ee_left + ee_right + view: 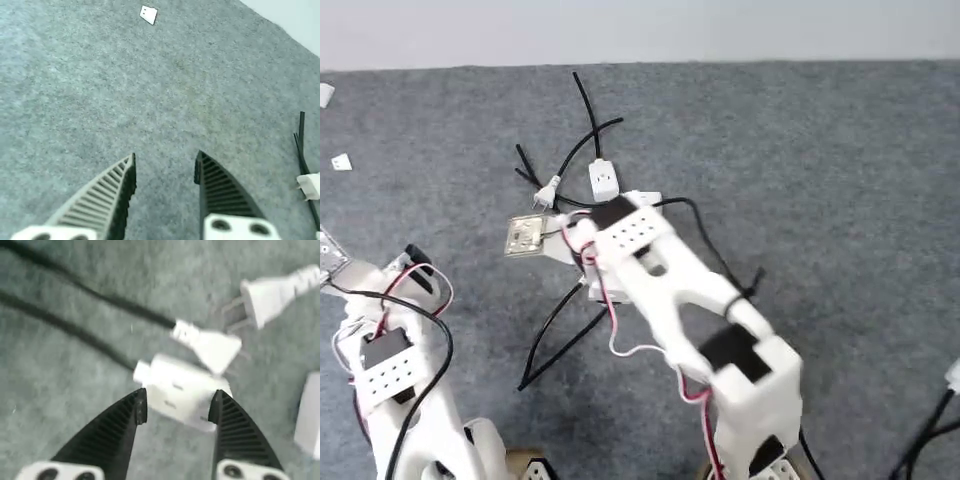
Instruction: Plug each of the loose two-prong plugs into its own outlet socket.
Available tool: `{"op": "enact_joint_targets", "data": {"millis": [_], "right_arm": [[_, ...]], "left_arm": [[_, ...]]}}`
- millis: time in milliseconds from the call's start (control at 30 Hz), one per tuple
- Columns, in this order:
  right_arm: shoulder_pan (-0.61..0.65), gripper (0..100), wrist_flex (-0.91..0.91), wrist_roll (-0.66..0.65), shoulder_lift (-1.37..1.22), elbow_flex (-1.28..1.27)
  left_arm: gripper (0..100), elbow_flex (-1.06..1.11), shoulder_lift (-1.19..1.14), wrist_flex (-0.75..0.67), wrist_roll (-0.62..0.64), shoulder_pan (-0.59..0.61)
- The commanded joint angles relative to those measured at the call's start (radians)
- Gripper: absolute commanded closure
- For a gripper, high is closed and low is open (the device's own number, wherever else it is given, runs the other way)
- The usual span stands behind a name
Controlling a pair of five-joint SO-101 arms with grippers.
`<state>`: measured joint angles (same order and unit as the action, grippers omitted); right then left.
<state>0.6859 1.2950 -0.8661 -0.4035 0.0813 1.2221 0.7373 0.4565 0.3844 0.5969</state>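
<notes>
My right gripper point(177, 402) is open, its fingers either side of a white outlet socket point(182, 392) on the grey carpet. A white two-prong plug point(210, 345) on a black cord lies against the far side of that socket. A second plug point(275, 292) lies farther off with its prongs bare. In the high view the right gripper point(535, 238) is at the cable cluster, near a loose plug point(548, 192) and another white socket point(604, 180). My left gripper point(165, 165) is open over bare carpet, with a plug point(310, 185) off to one side.
Black cords point(560, 330) trail across the carpet from the cluster toward the arms. Small white scraps point(340, 162) lie at the far left. A further white block point(307, 415) sits beside the right gripper. Another cable point(930, 430) runs at the lower right.
</notes>
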Motion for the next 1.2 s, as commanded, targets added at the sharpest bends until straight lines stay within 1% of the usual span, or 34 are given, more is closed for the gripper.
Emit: {"op": "enact_joint_targets", "data": {"millis": [0, 133, 333, 400, 533, 833, 933, 1067, 1167], "right_arm": [[0.021, 83.3, 0.015, 0.017, -0.025, 0.127], [0.042, 89.2, 0.015, 0.015, -0.039, 0.173], [0.058, 85.8, 0.015, 0.015, -0.050, 0.164], [0.058, 85.8, 0.015, 0.012, -0.077, 0.163], [0.064, 85.8, 0.010, -0.046, -0.147, 0.164], [0.091, 85.9, -0.001, -0.052, -0.217, 0.229], [0.099, 85.9, 0.033, -0.052, -0.206, 0.229], [0.151, 85.9, 0.102, -0.051, -0.168, 0.224], [0.183, 85.9, 0.096, -0.051, -0.148, 0.176]], "left_arm": [[82, -0.007, -0.003, -0.038, 0.012, 0.005], [82, -0.001, -0.003, -0.044, 0.012, 0.005], [82, 0.001, -0.003, -0.046, 0.009, -0.009], [82, 0.002, -0.003, -0.044, 0.008, -0.014], [82, 0.002, -0.003, -0.043, 0.008, -0.012], [82, 0.002, -0.003, -0.041, 0.006, -0.014], [82, 0.002, -0.003, -0.041, 0.006, -0.012], [82, 0.002, -0.002, -0.041, 0.006, -0.012], [82, 0.002, -0.002, -0.041, 0.006, -0.011]]}}
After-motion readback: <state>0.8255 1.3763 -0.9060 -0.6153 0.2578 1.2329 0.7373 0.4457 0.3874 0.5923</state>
